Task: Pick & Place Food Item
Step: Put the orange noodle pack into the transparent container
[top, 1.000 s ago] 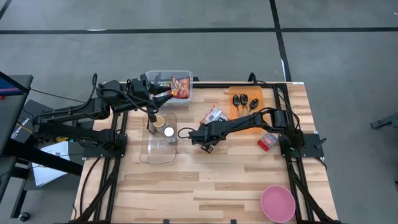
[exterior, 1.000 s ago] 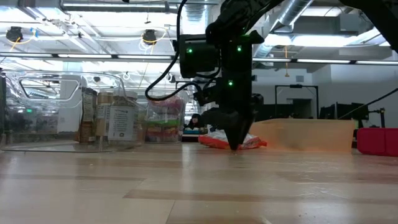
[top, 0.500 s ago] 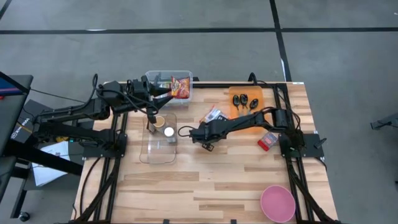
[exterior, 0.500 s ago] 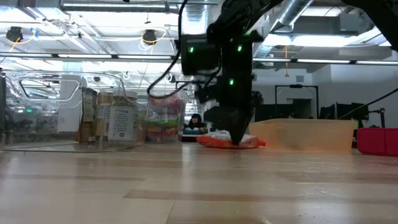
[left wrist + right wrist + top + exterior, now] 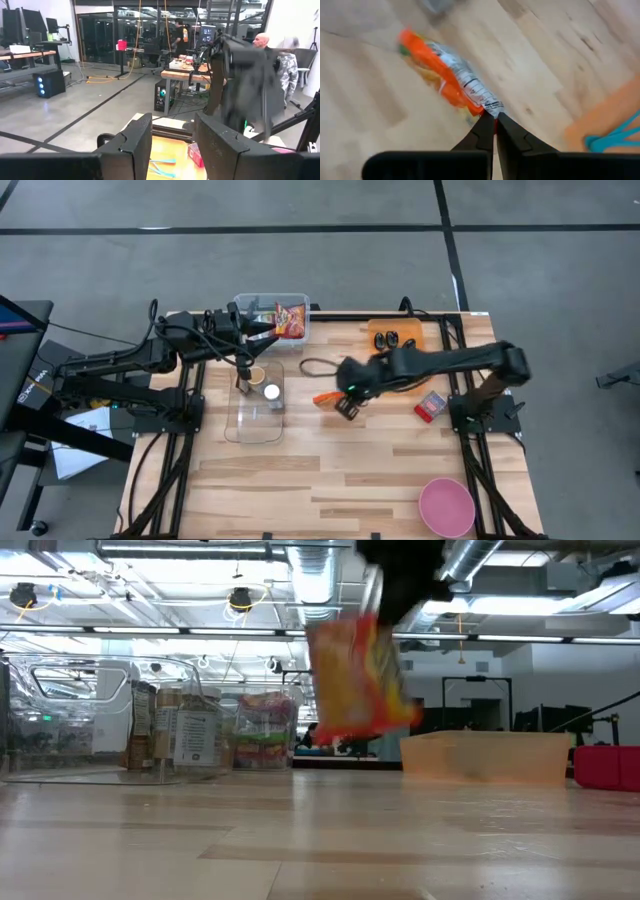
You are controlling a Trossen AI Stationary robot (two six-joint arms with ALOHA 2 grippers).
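An orange snack packet (image 5: pixel 355 680) with a white printed end hangs in the air above the table's middle; it also shows in the high view (image 5: pixel 325 398) and the right wrist view (image 5: pixel 447 75). My right gripper (image 5: pixel 494 117) is shut on it, well above the table (image 5: pixel 347 402). My left gripper (image 5: pixel 172 122) is open and empty, held level over the far left of the table (image 5: pixel 262 330), next to a clear bin (image 5: pixel 270 302) that holds a red snack packet (image 5: pixel 292 320). My right gripper pinches the packet's white printed end seam (image 5: pixel 489 106) between its two fingertips, only at the edge. The packet is lifted clear of the table and hangs below the fingers (image 5: pixel 385 585), its orange end lowest.
A clear tray (image 5: pixel 240 425) with small jars stands at the left. An orange tray (image 5: pixel 378 360) with dark items is at the far right. A red box (image 5: pixel 430 406) lies at the right and a pink bowl (image 5: pixel 446 506) at the near right corner.
My right gripper, down at the table on the packet a second ago, has risen. The packet has been lifted clear of the table and now hangs below the fingers.
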